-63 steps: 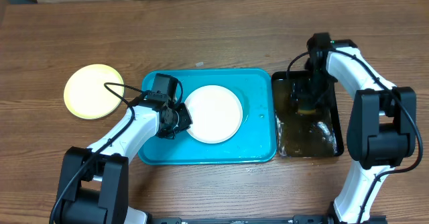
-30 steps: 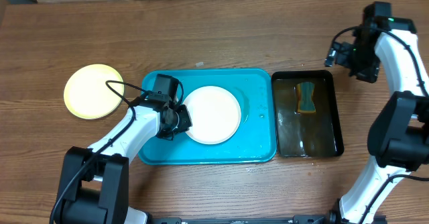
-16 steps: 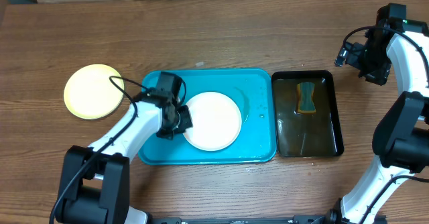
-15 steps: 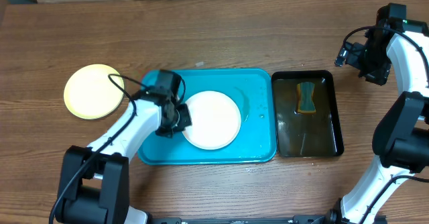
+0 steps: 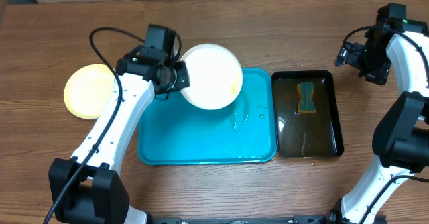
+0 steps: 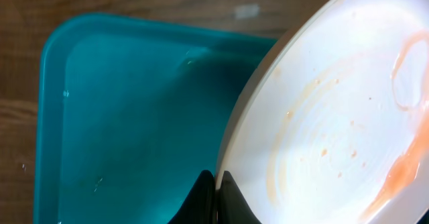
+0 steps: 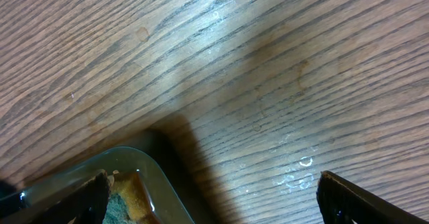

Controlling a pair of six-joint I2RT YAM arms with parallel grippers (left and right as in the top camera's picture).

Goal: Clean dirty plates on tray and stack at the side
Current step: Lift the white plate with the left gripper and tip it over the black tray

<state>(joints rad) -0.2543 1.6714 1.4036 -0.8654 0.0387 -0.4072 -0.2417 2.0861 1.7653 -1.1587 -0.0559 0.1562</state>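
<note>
Wooden counter [image 5: 268,29] carries the tray [image 5: 201,140]; above its far edge the left hand [image 5: 179,78] pinches a smeared plate [image 5: 211,76] by the rim. The plate is probably stiff, light and wet-slippery. Off to the side, the right hand [image 5: 346,54] gapes empty.

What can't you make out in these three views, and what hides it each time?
Overhead: the white plate looks washed out, so the smear barely shows.
Overhead: the left arm covers the right edge of the yellow plate.
Left wrist: the bottom edge cuts off the left gripper; the right edge cuts off the plate.
Right wrist: the bottom edge cuts off the sponge.
</note>
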